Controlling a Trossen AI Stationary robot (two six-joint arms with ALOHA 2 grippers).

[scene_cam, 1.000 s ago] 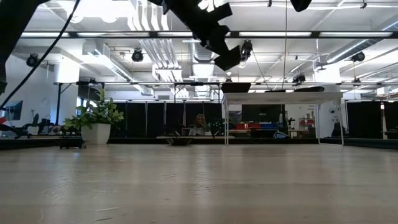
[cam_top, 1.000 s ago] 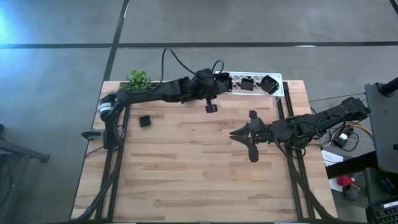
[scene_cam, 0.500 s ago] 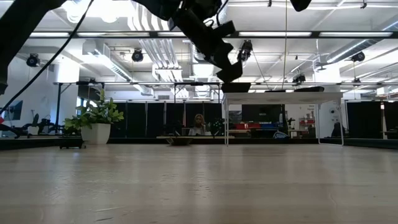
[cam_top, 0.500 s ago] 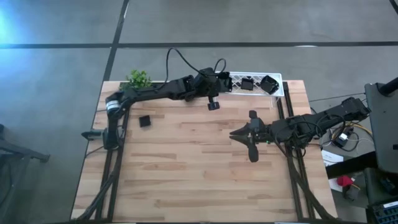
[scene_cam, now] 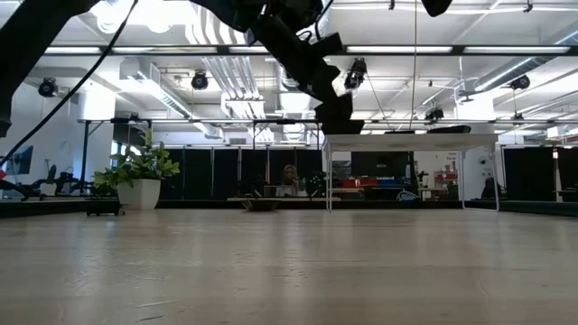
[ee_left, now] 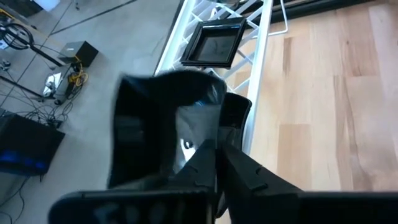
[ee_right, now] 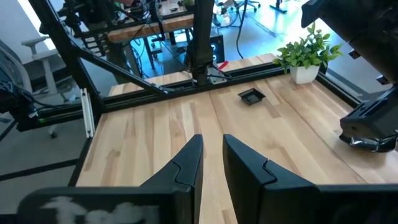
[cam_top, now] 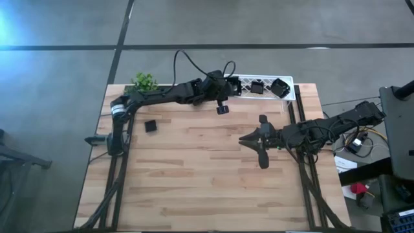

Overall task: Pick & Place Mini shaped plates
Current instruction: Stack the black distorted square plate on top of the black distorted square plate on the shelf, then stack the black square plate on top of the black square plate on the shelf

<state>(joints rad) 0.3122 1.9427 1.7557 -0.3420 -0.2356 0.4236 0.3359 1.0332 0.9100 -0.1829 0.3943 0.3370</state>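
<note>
My left gripper (cam_top: 231,85) hangs over the left end of the white lattice rack (cam_top: 246,80) at the table's far edge, shut on a black mini shaped plate (ee_left: 155,118). Two more dark plates (cam_top: 257,87) (cam_top: 279,87) sit in the rack, one of them also in the left wrist view (ee_left: 214,43). Another small plate (cam_top: 151,126) lies flat on the table at the left, also in the right wrist view (ee_right: 250,96). My right gripper (ee_right: 211,149) waits open above the table's right half, with nothing between its fingers. My left gripper pinches the plate's rim (ee_left: 205,134) between its two fingers, which slant down toward the rack. The plate stands on edge beside the fingers, on their far side, with its hollow face showing. The gripper's body hides its lower part, so I cannot tell whether it touches the rack.
A small green plant (cam_top: 143,82) stands at the far left corner. The wide wooden table top (cam_top: 194,175) lies between the arms and the near edge. A person sits in the room far behind the table (scene_cam: 290,176).
My left gripper has moved down and a little toward the rack at the far right, carrying the plate; most of the move came in the first half second. My right arm has kept still.
</note>
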